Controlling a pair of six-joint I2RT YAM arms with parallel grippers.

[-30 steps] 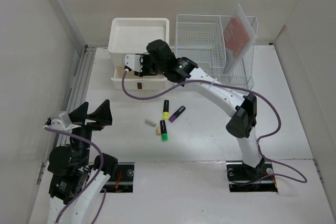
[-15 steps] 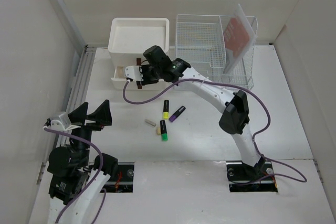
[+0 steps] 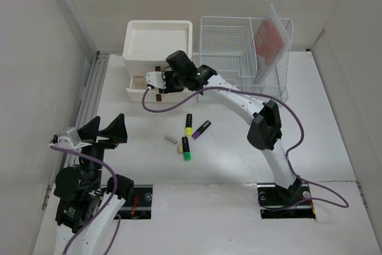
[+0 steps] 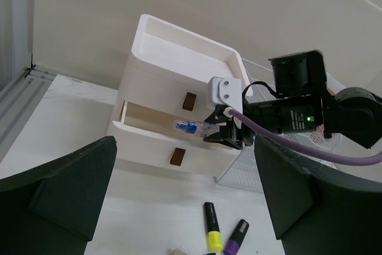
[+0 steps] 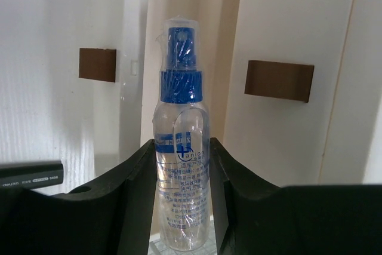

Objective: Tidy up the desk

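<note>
The white desk (image 3: 239,153) has a grey rail (image 3: 89,97) along its left edge. My right gripper (image 3: 156,82) is shut on a clear spray bottle with a blue cap (image 5: 182,159). It holds the bottle lying sideways over the open lower drawer (image 4: 155,141) of the cream drawer box (image 3: 156,40); the bottle (image 4: 194,127) points left. In the right wrist view the right gripper (image 5: 181,147) clamps the bottle's body. My left gripper (image 3: 106,131) is open and empty at the front left; in its own view the left gripper (image 4: 184,147) faces the drawer box.
A yellow marker (image 3: 188,125), a purple marker (image 3: 201,129), a green marker (image 3: 185,148) and a small eraser (image 3: 171,140) lie mid-desk. A white wire rack (image 3: 239,52) holding a red book (image 3: 267,37) stands at the back right.
My right arm has shifted: its elbow moved left and the gripper with the bottle came a little forward over the open drawer. The left arm has not moved.
</note>
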